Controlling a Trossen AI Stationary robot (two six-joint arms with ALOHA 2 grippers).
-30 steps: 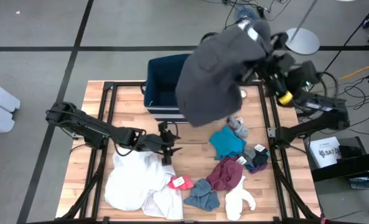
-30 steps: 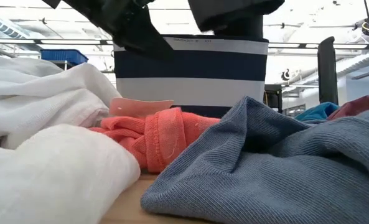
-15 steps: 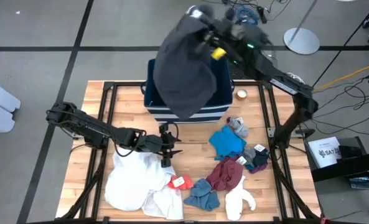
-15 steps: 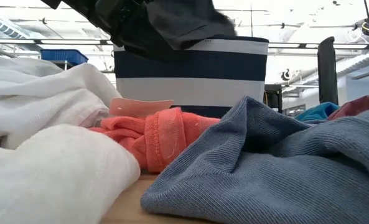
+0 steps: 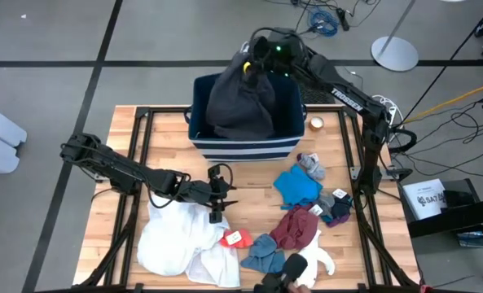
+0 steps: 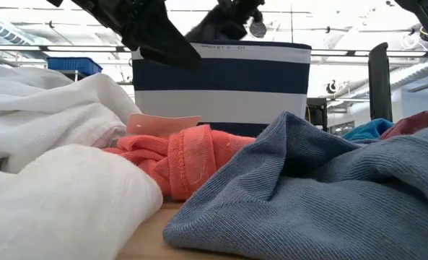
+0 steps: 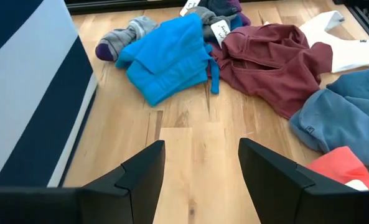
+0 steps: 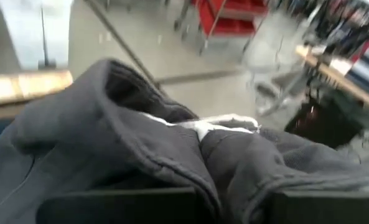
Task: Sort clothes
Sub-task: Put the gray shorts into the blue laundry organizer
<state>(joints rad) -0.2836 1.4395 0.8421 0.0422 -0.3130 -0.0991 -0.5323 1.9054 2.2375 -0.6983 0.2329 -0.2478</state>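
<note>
Your right claw (image 5: pixel 253 67) sits at the upper centre of the high view, over the far rim of the striped bin (image 5: pixel 283 146), and it is clamped on the dark grey garment (image 5: pixel 241 102). That garment hangs down into the bin, filling most of its opening; in the right wrist view its folds (image 8: pixel 128 149) bunch right against the claw.

Your left claw (image 5: pixel 217 194) waits well above the table (image 5: pixel 168 130), left of centre in the high view, with its fingers (image 7: pixel 144 177) standing apart and nothing between them.

The rest of the clothes lie on the table in the lower half of the high view: the white garment (image 5: pixel 172 236) at lower left, just beside the left claw, the red piece (image 5: pixel 237 238) touching it, then the blue-grey piece (image 5: pixel 265 254), the maroon piece (image 5: pixel 294 228), the teal piece (image 5: pixel 296 185) and a white sock (image 5: pixel 314 259).
</note>
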